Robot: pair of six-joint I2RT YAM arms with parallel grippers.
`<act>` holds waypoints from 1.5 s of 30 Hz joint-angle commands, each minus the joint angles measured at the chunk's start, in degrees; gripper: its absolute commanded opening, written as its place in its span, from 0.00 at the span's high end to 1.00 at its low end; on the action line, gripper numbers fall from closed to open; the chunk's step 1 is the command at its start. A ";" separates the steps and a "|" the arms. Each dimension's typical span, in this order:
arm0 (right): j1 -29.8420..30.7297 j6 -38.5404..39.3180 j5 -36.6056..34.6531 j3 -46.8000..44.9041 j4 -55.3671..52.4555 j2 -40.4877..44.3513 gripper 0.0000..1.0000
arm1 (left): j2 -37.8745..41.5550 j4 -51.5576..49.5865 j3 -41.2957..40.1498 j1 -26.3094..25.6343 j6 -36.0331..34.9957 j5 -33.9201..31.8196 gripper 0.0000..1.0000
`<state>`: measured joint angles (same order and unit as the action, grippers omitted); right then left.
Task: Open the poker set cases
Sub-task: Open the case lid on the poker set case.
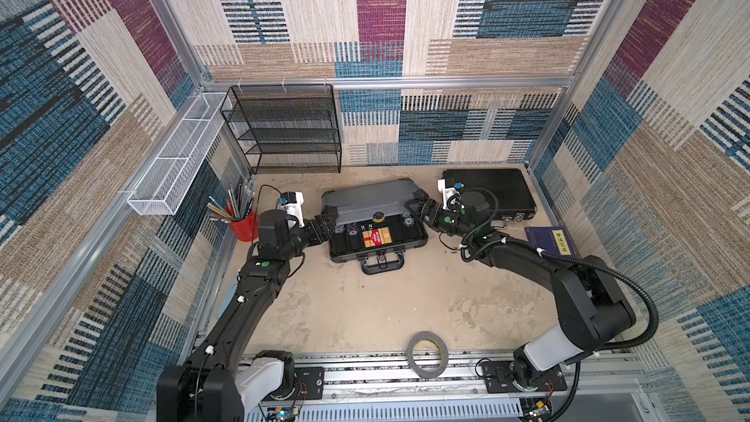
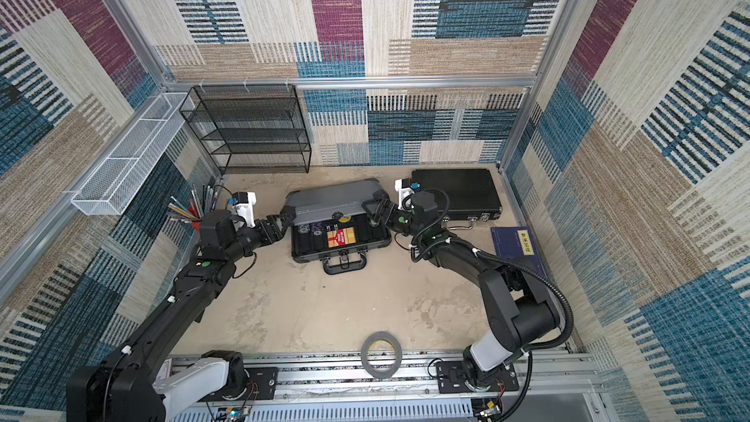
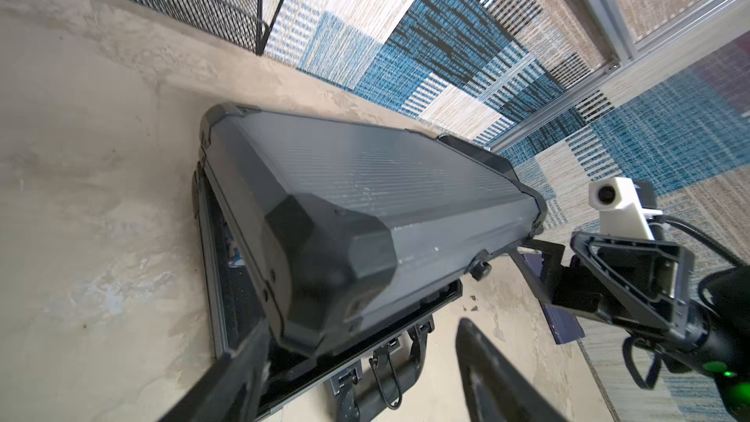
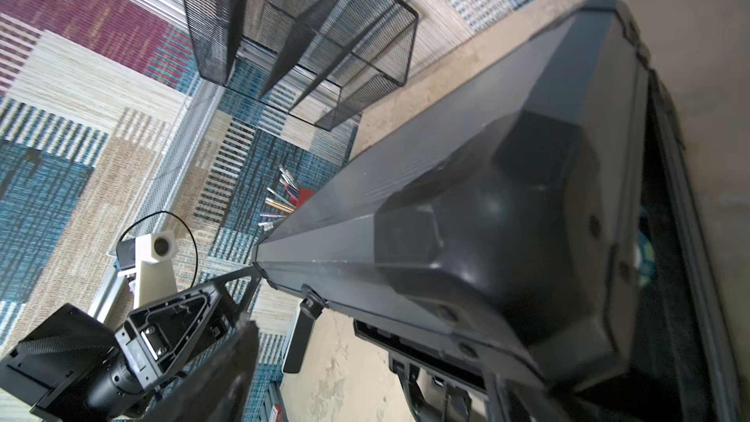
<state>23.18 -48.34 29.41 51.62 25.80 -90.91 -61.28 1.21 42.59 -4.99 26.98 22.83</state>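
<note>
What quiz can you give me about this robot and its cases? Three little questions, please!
1. True or false: the grey case has its lid lifted partway.
2. Which case is shut? A) the grey case B) the black case
3. Fill in: the red cup holds ____.
Key: 1 true; 2 B; 3 pencils.
</note>
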 commanded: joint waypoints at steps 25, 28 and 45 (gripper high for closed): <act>-1.13 -4.36 0.61 31.20 2.81 -22.97 0.47 | 2.07 2.18 -13.43 1.44 2.91 2.74 0.39; -1.30 -4.57 1.06 35.22 2.28 -25.77 0.55 | -1.62 6.17 -14.08 1.40 4.47 3.17 0.41; -2.27 -4.25 2.12 53.62 -3.91 -37.62 0.62 | -12.04 13.37 -13.40 1.33 5.53 3.78 0.47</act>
<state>20.97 -52.62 30.44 104.60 22.11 -128.44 -72.71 12.23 28.73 -3.55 32.42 25.82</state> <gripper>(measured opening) 0.382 0.532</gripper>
